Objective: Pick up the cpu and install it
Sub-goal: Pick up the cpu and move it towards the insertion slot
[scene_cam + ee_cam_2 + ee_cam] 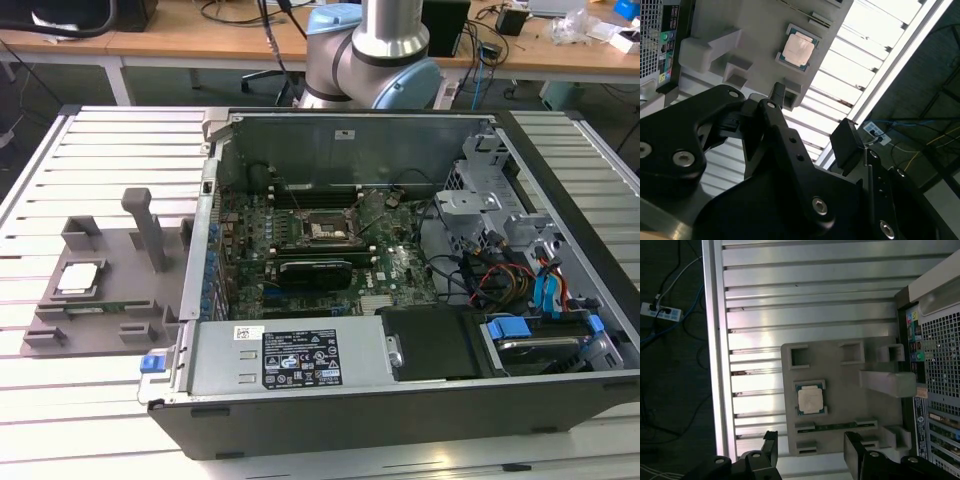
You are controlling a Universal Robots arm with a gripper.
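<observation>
My end effector (811, 440) hung empty, fingers spread apart, over the grey fixture (840, 385) on the slatted counter (790, 290), where the cpu (810, 400) lay seated metal-side up in its recess beside the open computer case (400, 400), seemingly presented for a square grasp.
</observation>
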